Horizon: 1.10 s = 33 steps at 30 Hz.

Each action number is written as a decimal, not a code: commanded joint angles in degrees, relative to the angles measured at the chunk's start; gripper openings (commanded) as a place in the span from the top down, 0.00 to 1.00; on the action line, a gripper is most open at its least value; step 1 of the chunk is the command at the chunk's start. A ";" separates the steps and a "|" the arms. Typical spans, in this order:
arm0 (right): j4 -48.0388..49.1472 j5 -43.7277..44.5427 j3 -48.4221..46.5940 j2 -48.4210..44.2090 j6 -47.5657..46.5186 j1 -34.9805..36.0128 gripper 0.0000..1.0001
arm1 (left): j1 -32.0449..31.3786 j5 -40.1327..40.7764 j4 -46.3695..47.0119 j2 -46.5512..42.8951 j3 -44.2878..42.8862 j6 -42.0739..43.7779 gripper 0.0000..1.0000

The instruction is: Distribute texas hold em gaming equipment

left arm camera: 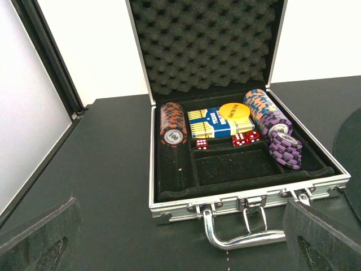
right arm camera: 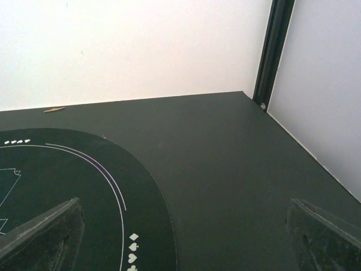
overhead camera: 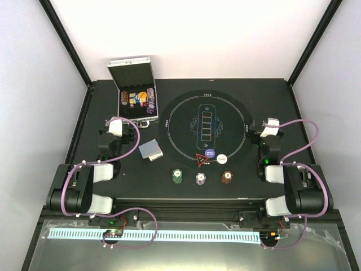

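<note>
Here, both arms sit folded low at the near edge of the matte black table [overhead camera: 293, 101], elbows bent back and wrists reaching forward. The left gripper [overhead camera: 121, 123] points at the open silver case [overhead camera: 134, 96] and holds nothing. In its wrist view its dark, rough-surfaced fingers [left arm camera: 39, 237] stand wide apart at the bottom corners. The right gripper [overhead camera: 263, 127] hovers beside the right rim of the round black mat [overhead camera: 207, 125]. Its fingers [right arm camera: 327, 237] are likewise spread, with only the mat's edge and bare table between them.

The case has ribbed metal edges, a chrome handle [left arm camera: 242, 234] and a raised lid lined with dark egg-crate foam. Its black felt tray holds a brown-and-orange chip stack [left arm camera: 172, 124], a blue and yellow card box [left arm camera: 217, 124] with a round yellow disc [left arm camera: 234, 110] on it, small red dice [left arm camera: 245, 138] and a leaning row of purple chips [left arm camera: 282, 141].

The poker gear lies out on the table. A small stack of blue-grey cards [overhead camera: 150, 149] rests near the left gripper, just off the mat. On the mat's near rim sit a red triangle token [overhead camera: 201, 160], a blue round button [overhead camera: 210, 153] and a white round button [overhead camera: 222, 158], close together. In a row nearer the arms stand a green chip stack [overhead camera: 178, 176], a white chip stack [overhead camera: 201, 178] and a brown-red chip stack [overhead camera: 227, 176], each apart from the next.
</note>
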<state>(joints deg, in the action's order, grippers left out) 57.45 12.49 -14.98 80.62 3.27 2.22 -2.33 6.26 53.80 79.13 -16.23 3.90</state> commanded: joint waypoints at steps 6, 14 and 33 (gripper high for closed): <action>2.23 0.23 -0.49 -0.54 -0.54 0.16 0.00 | -0.29 -0.37 0.66 0.23 -1.09 -0.65 0.01; -0.70 4.16 -1.07 -3.49 1.59 -0.09 0.00 | 0.95 -3.28 0.47 -0.26 -1.95 -1.00 0.01; -60.71 -4.17 -28.81 -24.06 24.61 0.59 0.00 | 12.17 -34.50 -81.99 -5.39 -44.87 12.21 0.01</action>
<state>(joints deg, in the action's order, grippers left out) 12.56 24.51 -40.12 54.92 22.94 1.52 7.07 -18.70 -8.97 74.67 -55.48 11.29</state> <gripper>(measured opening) 0.999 0.989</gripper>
